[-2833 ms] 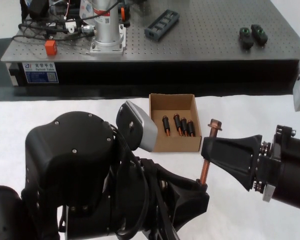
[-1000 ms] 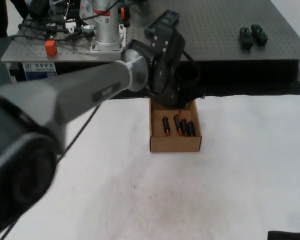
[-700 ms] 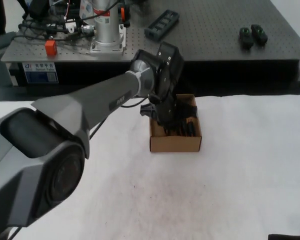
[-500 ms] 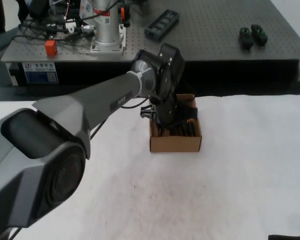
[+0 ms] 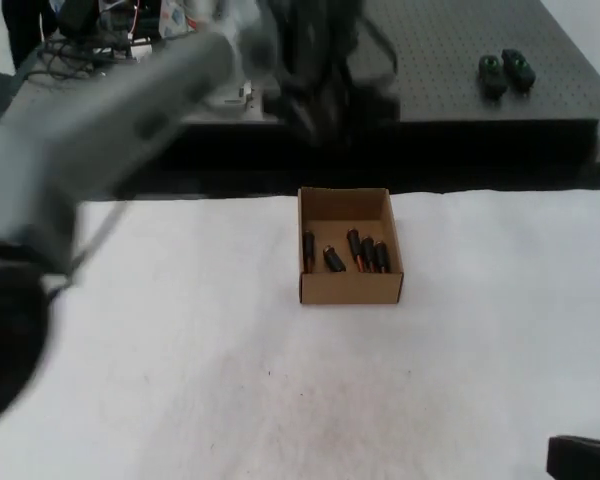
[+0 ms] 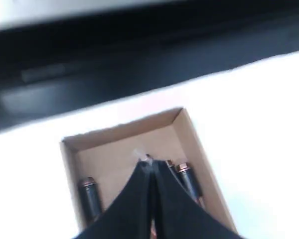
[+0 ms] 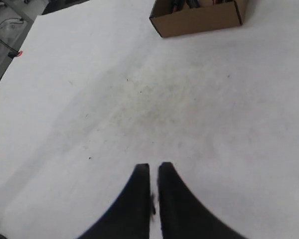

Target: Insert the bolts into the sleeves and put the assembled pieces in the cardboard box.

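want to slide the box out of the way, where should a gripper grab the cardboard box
Probably the rim of the far wall of the cardboard box, from straight above, one finger inside and one outside. The box is open-topped with thin upright walls, and the assembled pieces lie toward the near end, leaving the floor by that wall bare.

white bench cover point(image 5: 180, 380) | perforated board point(image 5: 440, 40) behind | two black-green parts point(image 5: 492, 72) on its right end
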Controlling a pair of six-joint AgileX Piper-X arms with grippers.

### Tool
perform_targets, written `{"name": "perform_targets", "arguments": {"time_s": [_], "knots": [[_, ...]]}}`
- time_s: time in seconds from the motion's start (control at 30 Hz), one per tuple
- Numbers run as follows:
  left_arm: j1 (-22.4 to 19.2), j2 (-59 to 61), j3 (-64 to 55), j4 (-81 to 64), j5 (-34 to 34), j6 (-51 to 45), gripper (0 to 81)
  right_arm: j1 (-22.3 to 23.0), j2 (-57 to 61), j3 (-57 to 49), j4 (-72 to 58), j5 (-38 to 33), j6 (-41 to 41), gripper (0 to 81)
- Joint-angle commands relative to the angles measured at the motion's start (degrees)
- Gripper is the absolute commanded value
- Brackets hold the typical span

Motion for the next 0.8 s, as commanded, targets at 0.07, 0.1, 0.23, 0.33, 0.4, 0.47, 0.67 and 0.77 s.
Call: {"name": "perform_targets", "arguments": {"time_s": [0.07, 0.1, 0.23, 0.33, 0.4, 0.47, 0.67, 0.77], "knots": [[0.1, -11.6, 12.9, -2.6, -2.3, 1.7, 0.3, -0.2, -0.3, 7.2, -13.3, 0.5, -5.8, 3.6], [0.1, -15.2, 17.7, -4.1, -2.4, 1.3, 0.3, -0.2, -0.3, 8.6, -15.8, 0.5, -5.8, 3.6], [0.1, -29.0, 35.7, -9.8, -2.4, 0.9, 0.3, -0.2, -0.3, 13.0, -21.8, 0.5, -5.8, 3.6], [0.1, -41.0, 46.8, -10.6, -2.4, 0.8, 0.3, -0.2, -0.3, 16.3, -25.0, 0.5, -5.8, 3.6], [0.1, -48.7, 53.7, -10.5, -2.4, 0.8, 0.3, -0.2, -0.3, 18.7, -26.9, 0.5, -5.8, 3.6], [0.1, -55.6, 59.8, -10.5, -2.4, 0.8, 0.3, -0.2, -0.3, 20.8, -27.2, 0.5, -5.8, 3.6], [0.1, -76.9, 74.1, -10.5, -2.4, -1.0, 0.3, -0.2, -0.3, 23.7, -27.2, 0.5, -5.5, 3.6], [0.1, -87.1, 80.0, -10.5, -2.4, -1.1, 0.3, -0.2, -0.3, 23.7, -27.0, 0.5, -5.5, 3.6]]}}
